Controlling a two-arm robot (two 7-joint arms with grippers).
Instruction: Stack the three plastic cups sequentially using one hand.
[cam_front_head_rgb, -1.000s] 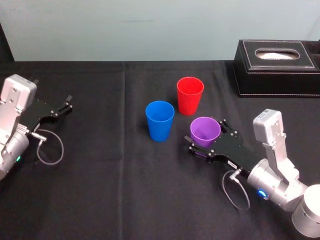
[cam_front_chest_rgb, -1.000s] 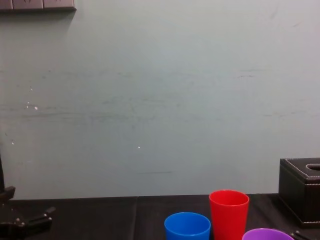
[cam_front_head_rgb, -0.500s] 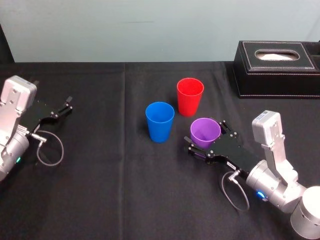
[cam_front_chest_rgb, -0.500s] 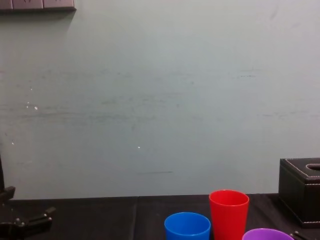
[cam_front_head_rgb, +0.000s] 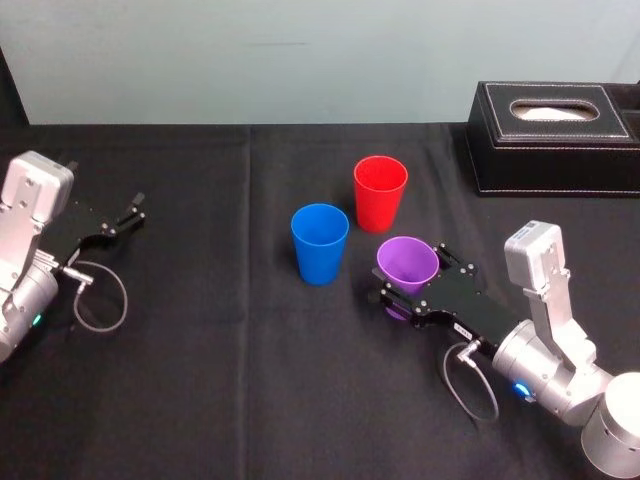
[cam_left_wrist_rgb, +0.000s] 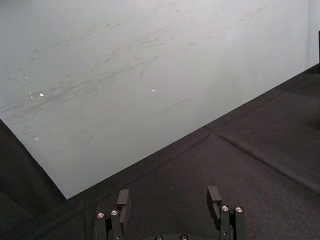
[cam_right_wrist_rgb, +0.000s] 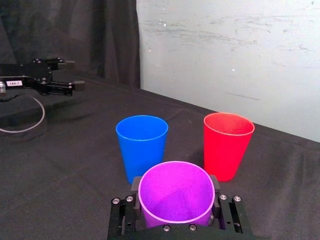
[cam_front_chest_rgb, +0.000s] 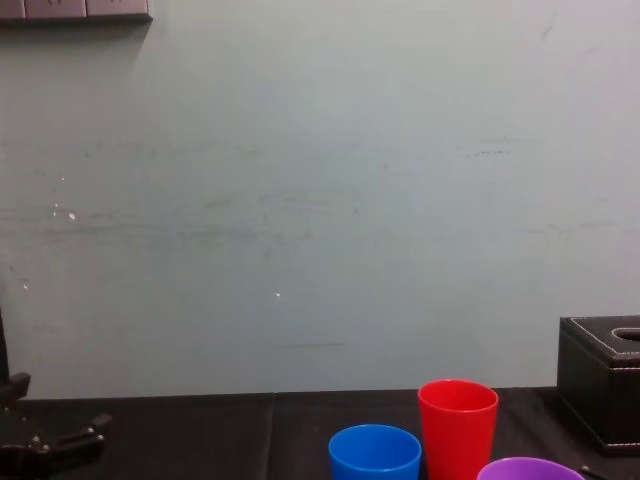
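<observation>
Purple cup (cam_front_head_rgb: 407, 262) sits on the robot's right side of the black cloth (cam_front_head_rgb: 200, 350), mouth up, just beside the red cup (cam_front_head_rgb: 380, 192) and near the blue cup (cam_front_head_rgb: 320, 242); all three cups are separate, nothing nested yet. Right gripper (cam_front_head_rgb: 411, 279) is closing on the purple cup high on its wall, one finger each side, as the right wrist view shows; whether the base is off the cloth I can't tell.

Risks, as judgement:
- The tapered, smooth wall could slide up out of the jaws on the lift; the high grip leaves the base free to tip.
- The thin plastic may squash oval, then it would jam instead of dropping into the next cup.
- The red and blue cups stand close by; a low or sideways carry could clip a rim and knock one over or roll it away.
- A late release over a cup could drag both along.

Left gripper (cam_front_head_rgb: 125, 215) is parked at the far left, fingers apart, holding nothing; tissue box (cam_front_head_rgb: 555, 135) sits at the back right, well apart.
</observation>
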